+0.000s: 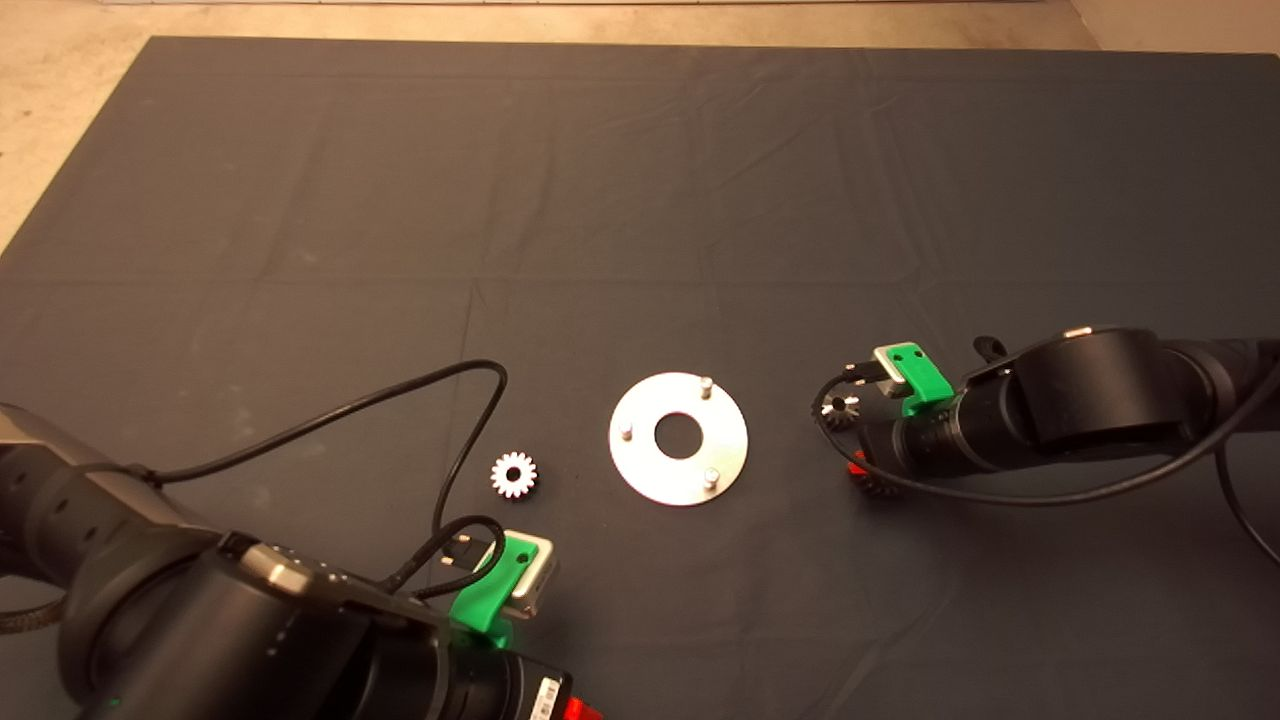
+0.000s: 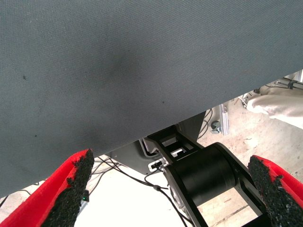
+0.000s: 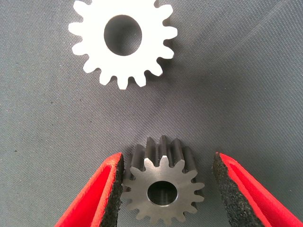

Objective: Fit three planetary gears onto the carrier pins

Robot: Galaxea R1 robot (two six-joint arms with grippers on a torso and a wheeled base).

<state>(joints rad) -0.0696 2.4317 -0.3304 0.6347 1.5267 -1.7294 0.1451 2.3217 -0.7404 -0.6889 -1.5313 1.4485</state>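
The round silver carrier plate (image 1: 640,462) lies mid-mat with three upright pins (image 1: 706,384), all bare. A bright silver-white gear (image 1: 513,474) lies flat to its left. My right gripper (image 1: 864,474) is low over the mat to the plate's right. In the right wrist view it (image 3: 168,158) is open around a dark steel gear (image 3: 163,191) lying flat; one pad (image 3: 115,189) touches the teeth and the other stands slightly apart. A second gear (image 3: 123,40) (image 1: 840,411) lies just beyond it. My left gripper (image 2: 170,161) is open and empty at the mat's lower left edge.
A black cable (image 1: 400,400) loops over the mat left of the bright gear. The left wrist view looks past the mat's edge (image 2: 189,118) at floor, wires and a black robot part (image 2: 203,177).
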